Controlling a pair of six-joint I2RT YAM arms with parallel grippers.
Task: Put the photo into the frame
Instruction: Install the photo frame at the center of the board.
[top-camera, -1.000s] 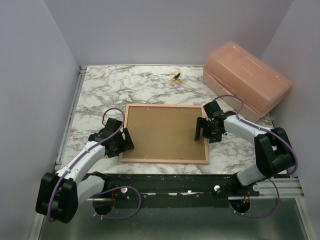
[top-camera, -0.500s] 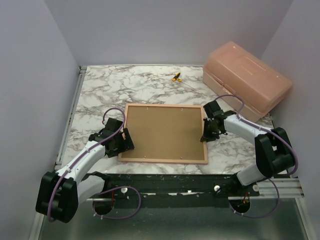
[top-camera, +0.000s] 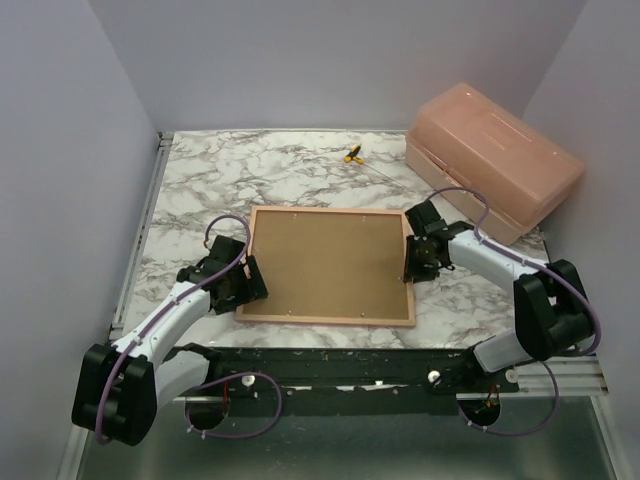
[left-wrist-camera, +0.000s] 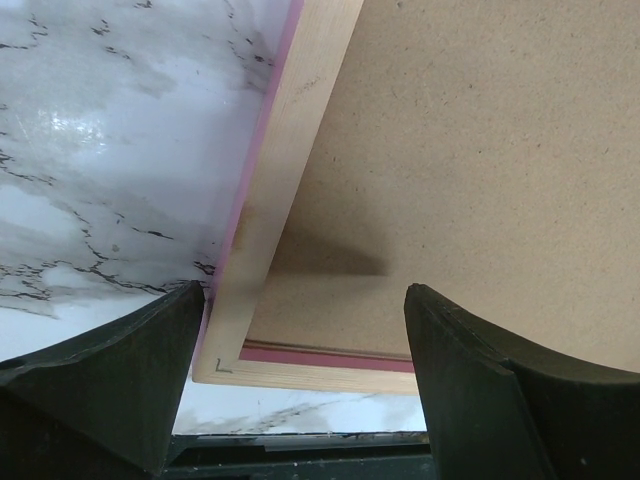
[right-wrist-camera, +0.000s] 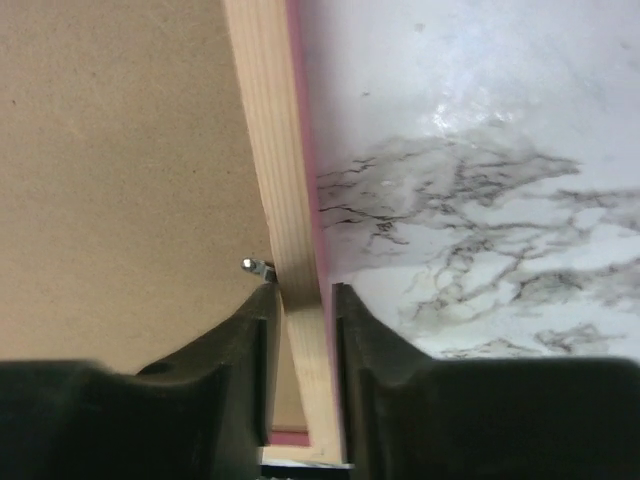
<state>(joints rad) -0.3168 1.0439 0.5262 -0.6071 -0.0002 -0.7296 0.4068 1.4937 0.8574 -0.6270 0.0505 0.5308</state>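
The frame (top-camera: 330, 319) lies face down in the middle of the marble table, wood-coloured back up, with the brown backing board (top-camera: 330, 262) sitting in it. The photo is hidden. My right gripper (top-camera: 410, 262) is shut on the frame's right rail. In the right wrist view the gripper (right-wrist-camera: 300, 295) pinches the wooden rail (right-wrist-camera: 270, 150) beside a small metal tab (right-wrist-camera: 258, 266). My left gripper (top-camera: 247, 283) is open at the frame's near left corner. In the left wrist view the gripper (left-wrist-camera: 303, 300) has its jaws wide apart either side of that corner (left-wrist-camera: 300, 150), not touching it.
A salmon plastic box (top-camera: 495, 160) stands at the back right, close behind the right arm. A small yellow and black object (top-camera: 352, 154) lies at the back centre. A metal rail (top-camera: 150, 215) runs along the table's left edge, with walls on three sides.
My right gripper has shut on the frame's right rail. The left arm has hardly moved.
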